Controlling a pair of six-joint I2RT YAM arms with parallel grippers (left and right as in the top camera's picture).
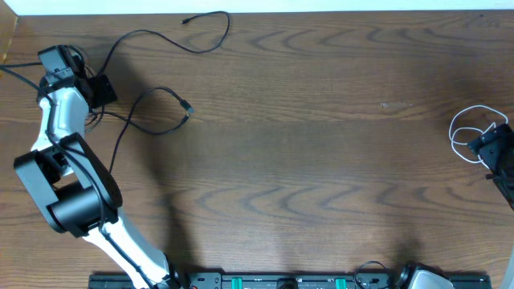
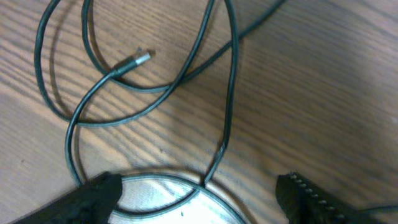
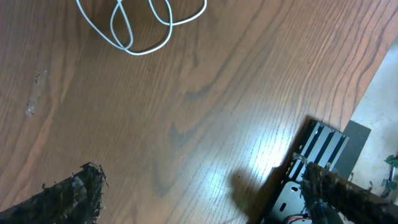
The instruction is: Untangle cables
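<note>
Black cables lie looped at the table's far left, one plug end pointing right and another strand's end near the back edge. My left gripper hovers over their left part. In the left wrist view its fingers stand wide apart and open, with two crossing black strands lying on the wood between them and a metal plug further ahead. A white cable lies coiled at the far right. My right gripper is beside it, open and empty; the white cable lies ahead of it.
A black metal rail runs along the table's front edge, and its bracket shows by the right fingers. The table's back edge meets a white wall. A faint smudge marks the wood right of centre.
</note>
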